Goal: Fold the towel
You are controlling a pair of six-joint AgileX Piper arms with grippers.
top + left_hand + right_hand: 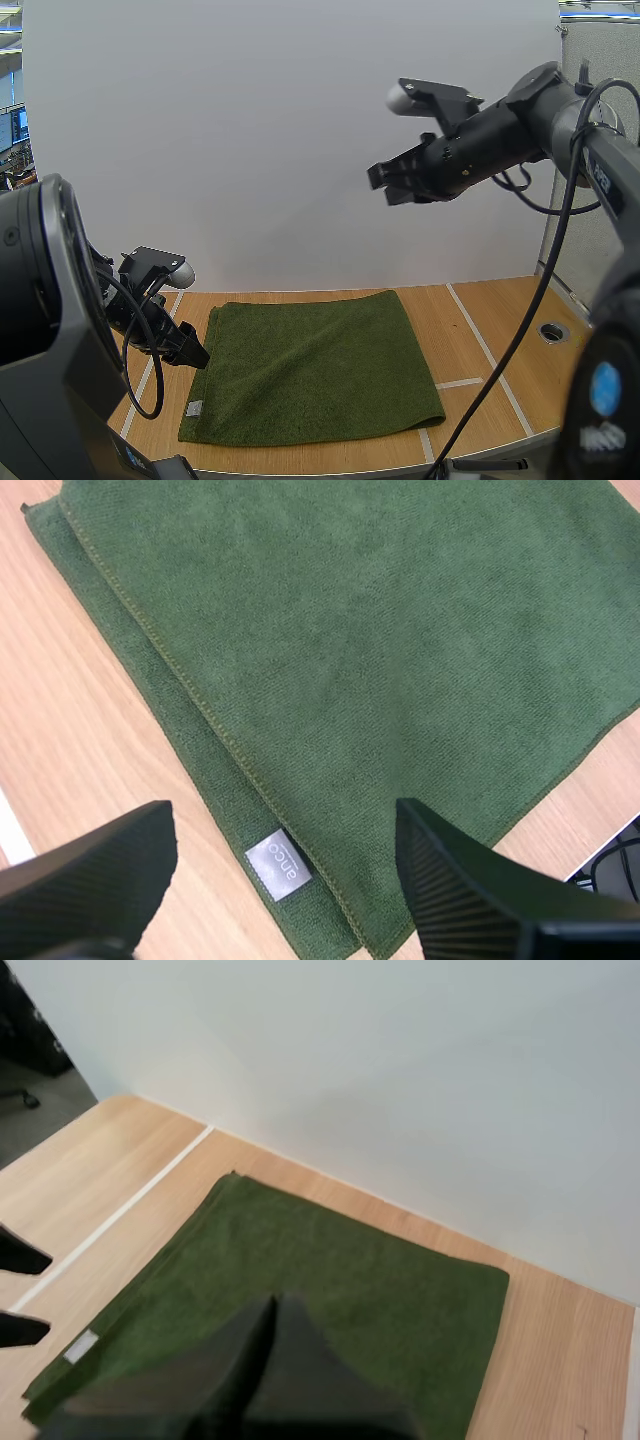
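A light wooden tabletop crossed by thin white tape lines meets a plain white back panel; a round dark-rimmed hole lies near its right edge.

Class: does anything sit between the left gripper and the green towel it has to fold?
Nothing visible does. The left gripper, open, is right at the towel, by the edge with the white label, and only the towel and bare table lie below it. The right gripper, shut, is raised well above the towel.

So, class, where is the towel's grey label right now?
In the high view, the grey label sits at the towel's near-left corner, by the open left gripper.
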